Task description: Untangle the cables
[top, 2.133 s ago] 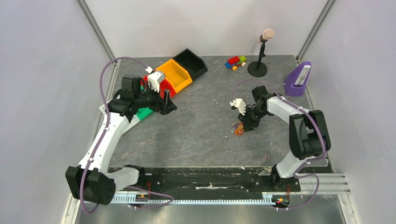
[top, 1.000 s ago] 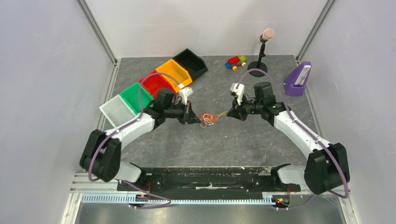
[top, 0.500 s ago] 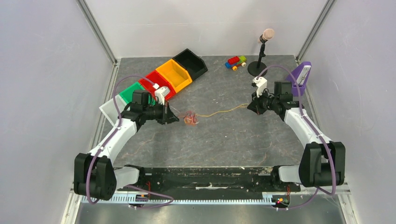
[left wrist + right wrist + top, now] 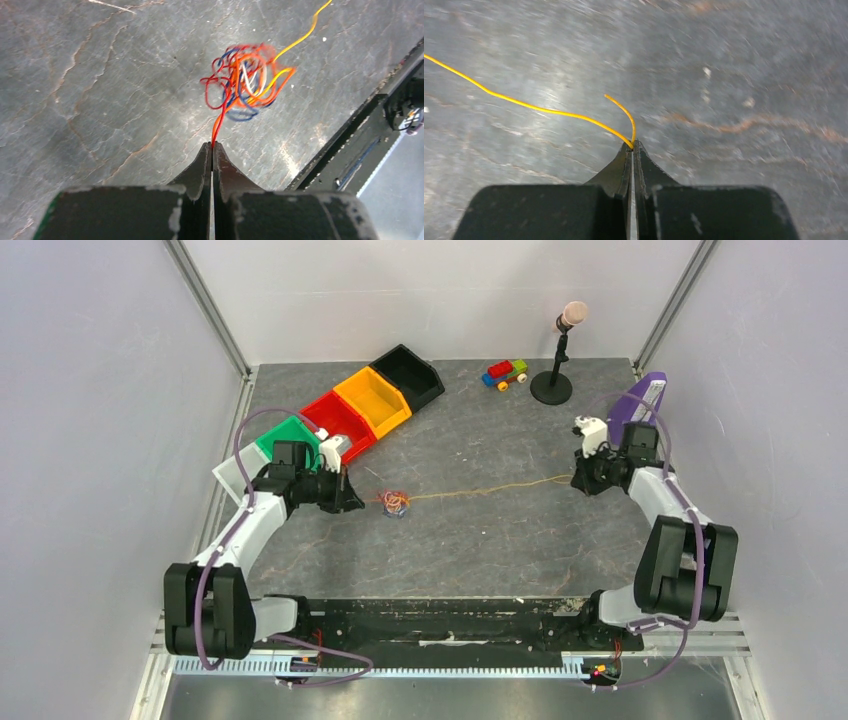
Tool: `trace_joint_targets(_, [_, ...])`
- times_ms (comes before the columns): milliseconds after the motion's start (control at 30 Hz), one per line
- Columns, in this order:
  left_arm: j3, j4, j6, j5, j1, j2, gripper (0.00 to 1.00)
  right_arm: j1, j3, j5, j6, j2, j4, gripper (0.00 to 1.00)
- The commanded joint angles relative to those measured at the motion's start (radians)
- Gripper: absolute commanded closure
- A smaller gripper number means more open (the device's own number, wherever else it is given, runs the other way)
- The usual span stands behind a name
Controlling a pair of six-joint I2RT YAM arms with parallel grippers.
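Observation:
The cables form a small tangle (image 4: 395, 502) of red, orange, blue, white and yellow wire on the grey table, left of centre; the left wrist view shows the tangle (image 4: 245, 82) just ahead of my fingers. My left gripper (image 4: 358, 502) (image 4: 212, 145) is shut on red-orange strands that run out of the tangle. A single yellow cable (image 4: 490, 487) stretches from the tangle rightward to my right gripper (image 4: 578, 483) (image 4: 632, 144), which is shut on it near its end; the short free end of the yellow cable (image 4: 549, 111) curls up beside the tips.
A row of bins sits at the back left: white (image 4: 238, 476), green (image 4: 288, 436), red (image 4: 335, 416), orange (image 4: 375, 397) and black (image 4: 410, 375). A toy block car (image 4: 505, 373), a microphone stand (image 4: 553, 380) and a purple holder (image 4: 640, 405) stand at the back right.
Both arms have drawn apart: the left moved left with the tangle, the right moved right. The yellow cable has been pulled out longer and the tangle has shrunk.

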Motion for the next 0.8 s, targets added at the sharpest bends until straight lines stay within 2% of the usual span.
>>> trace_joint_targets(0, [0.060, -0.079, 0.178, -0.073, 0.034, 0.021, 0.98, -0.122, 0.048, 0.080, -0.056, 0.053, 0.020, 1.00])
trace_joint_targets(167, [0.039, -0.129, 0.321, -0.156, 0.051, 0.039, 0.98, -0.227, 0.092, 0.096, -0.106, 0.076, 0.017, 1.00])
trace_joint_targets(267, [0.046, -0.126, 0.347, -0.180, 0.059, 0.063, 0.98, -0.272, 0.112, 0.086, -0.130, 0.086, 0.007, 1.00])
trace_joint_targets(433, [0.077, -0.139, 0.363, -0.123, 0.043, 0.083, 0.98, -0.277, 0.115, 0.045, -0.141, 0.089, -0.022, 1.00])
trace_joint_targets(500, [0.089, -0.139, 0.363, -0.159, 0.021, 0.082, 0.98, -0.278, 0.124, 0.053, -0.128, 0.097, -0.015, 1.00])
trace_joint_targets(767, [0.047, -0.200, 0.545, -0.314, 0.039, 0.084, 0.98, -0.335, 0.219, 0.072, -0.126, 0.142, -0.016, 1.00])
